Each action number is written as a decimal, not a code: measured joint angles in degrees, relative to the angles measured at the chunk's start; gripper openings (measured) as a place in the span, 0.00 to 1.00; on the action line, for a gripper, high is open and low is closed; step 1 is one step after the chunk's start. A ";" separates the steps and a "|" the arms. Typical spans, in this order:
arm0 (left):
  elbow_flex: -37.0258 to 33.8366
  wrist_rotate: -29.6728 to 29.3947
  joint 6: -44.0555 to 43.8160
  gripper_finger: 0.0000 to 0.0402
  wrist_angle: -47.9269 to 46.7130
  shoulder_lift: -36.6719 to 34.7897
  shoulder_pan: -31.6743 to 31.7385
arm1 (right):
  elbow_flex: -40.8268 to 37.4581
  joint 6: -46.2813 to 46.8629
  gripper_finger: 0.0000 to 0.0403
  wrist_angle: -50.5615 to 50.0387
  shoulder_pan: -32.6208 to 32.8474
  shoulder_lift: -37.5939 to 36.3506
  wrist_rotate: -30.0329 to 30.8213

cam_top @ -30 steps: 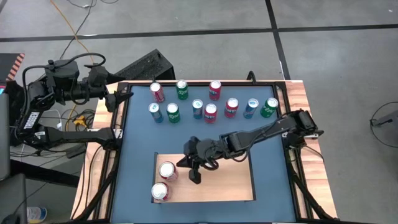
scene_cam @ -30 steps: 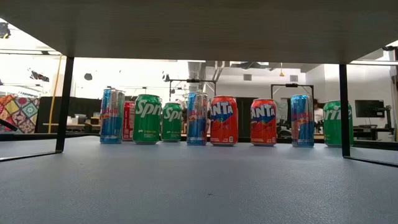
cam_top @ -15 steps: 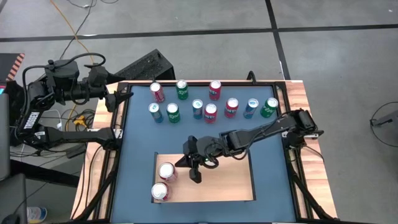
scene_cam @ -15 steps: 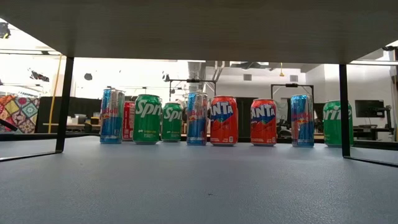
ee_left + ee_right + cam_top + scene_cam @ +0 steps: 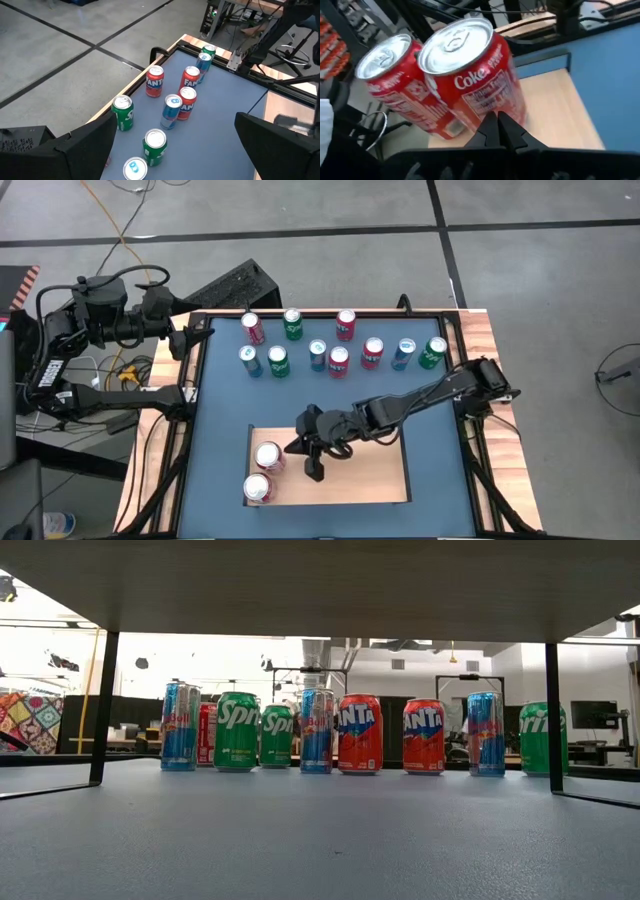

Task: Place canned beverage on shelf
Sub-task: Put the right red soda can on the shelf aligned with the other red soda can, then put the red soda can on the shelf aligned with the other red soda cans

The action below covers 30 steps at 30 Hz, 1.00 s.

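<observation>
Your right gripper sits low and centre in the high view, over the shelf, just beside the two Coke cans standing at the shelf's left edge. Its fingers are pinched together on nothing, as the right wrist view shows. Your left gripper waits spread open at upper left. I'd judge the risk is a sideways swing clipping the nearer can and toppling it off the edge.

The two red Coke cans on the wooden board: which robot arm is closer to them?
The right. The right gripper sits over the shelf just beside the Coke cans, fingers shut. The left gripper waits off at the table's far left edge, open.
</observation>
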 joint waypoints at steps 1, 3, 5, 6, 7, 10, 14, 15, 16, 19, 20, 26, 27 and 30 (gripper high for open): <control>0.00 0.00 0.00 0.97 0.00 0.00 0.00 | -0.09 -0.24 0.00 0.17 -0.02 0.23 -0.18; 0.00 0.00 0.04 0.97 0.00 0.00 0.00 | -0.17 -0.42 0.00 2.81 -0.33 1.05 -1.09; 0.00 0.00 0.04 0.97 0.00 0.00 0.01 | 0.13 -0.31 0.00 5.95 -1.07 2.14 -2.47; 0.00 0.00 0.04 0.97 0.00 0.00 0.02 | 0.01 -0.18 0.00 5.82 -1.18 2.44 -3.32; 0.00 0.01 0.04 0.97 0.00 0.00 0.00 | -0.06 0.17 0.00 6.18 -1.26 2.84 -4.12; 0.00 0.00 0.18 0.97 0.00 0.00 0.00 | -0.06 1.53 0.00 6.56 -1.40 3.71 -5.46; 0.00 0.00 0.47 0.97 0.00 0.00 0.00 | -0.06 1.96 0.00 5.97 -1.33 3.68 -5.15; 0.00 0.00 0.48 0.97 0.00 0.00 0.02 | -0.06 2.19 0.00 5.58 -1.33 3.56 -5.15; 0.00 0.00 0.48 0.97 0.00 0.00 0.02 | -0.06 2.38 0.00 5.16 -1.33 3.43 -5.13; 0.00 0.00 0.50 0.97 0.00 0.00 0.02 | -0.06 2.62 0.00 5.50 -1.15 3.16 -5.10; 0.00 0.00 0.51 0.97 0.00 0.00 0.00 | -0.06 2.62 0.00 5.52 -1.09 3.16 -4.98; 0.00 0.02 0.52 0.97 0.00 0.00 0.00 | -0.06 2.62 0.00 5.41 -1.54 2.08 -4.49; 0.00 0.02 0.50 0.97 0.00 0.00 0.01 | -0.04 2.62 0.00 5.49 -1.78 1.66 -4.49; 0.00 0.02 0.23 0.97 -0.01 0.00 0.01 | -0.04 2.56 0.00 5.39 -2.52 1.04 -4.47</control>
